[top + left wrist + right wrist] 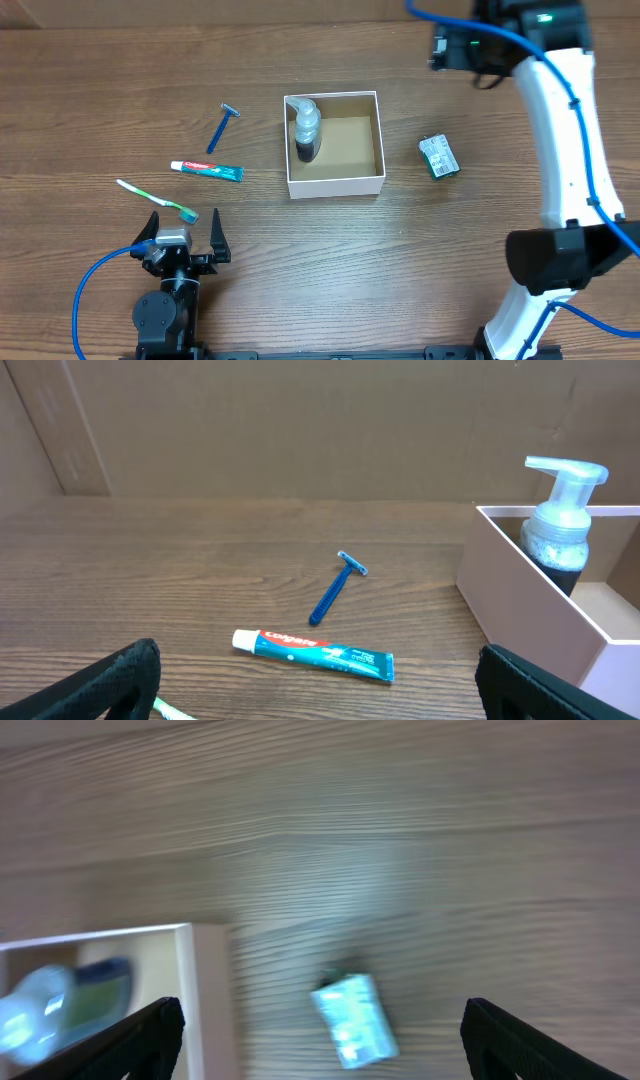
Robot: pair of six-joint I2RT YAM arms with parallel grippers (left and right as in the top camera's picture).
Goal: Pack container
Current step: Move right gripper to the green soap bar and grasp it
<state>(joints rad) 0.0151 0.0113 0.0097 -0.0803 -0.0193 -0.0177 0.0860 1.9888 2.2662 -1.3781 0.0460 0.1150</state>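
Both tools are empty. Left tool (pixel 185 226) hangs above the near edge of the table (pixel 100 80) with its fingers spread apart. Right tool (pixel 447 47) hangs high over the far side, and its own camera shows its fingers (pixel 140 1038) wide apart as well.

The container (pixel 335 185) stands in the middle of the table. A pump bottle (pixel 305 130) is inside it, against its left wall. Outside lie the razor (pixel 222 127), the toothpaste (pixel 207 170) and the toothbrush (pixel 155 198) on the left, and a small green-white packet (pixel 438 157) on the right.

I see two risks. All the loose things are thin and lie flat, so a finger can scrape the wood or push the thing away instead of catching it. Also the bottle stands upright, so a tool that brings the next thing in from the left may knock it over.

Only the overhead view shows the whole layout and both arms. The left wrist view shows what it cannot: the pump head rises above the container wall. The toothbrush is almost out of this view. The right wrist view is blurred, but it shows the packet below the tool, just beside the container corner.
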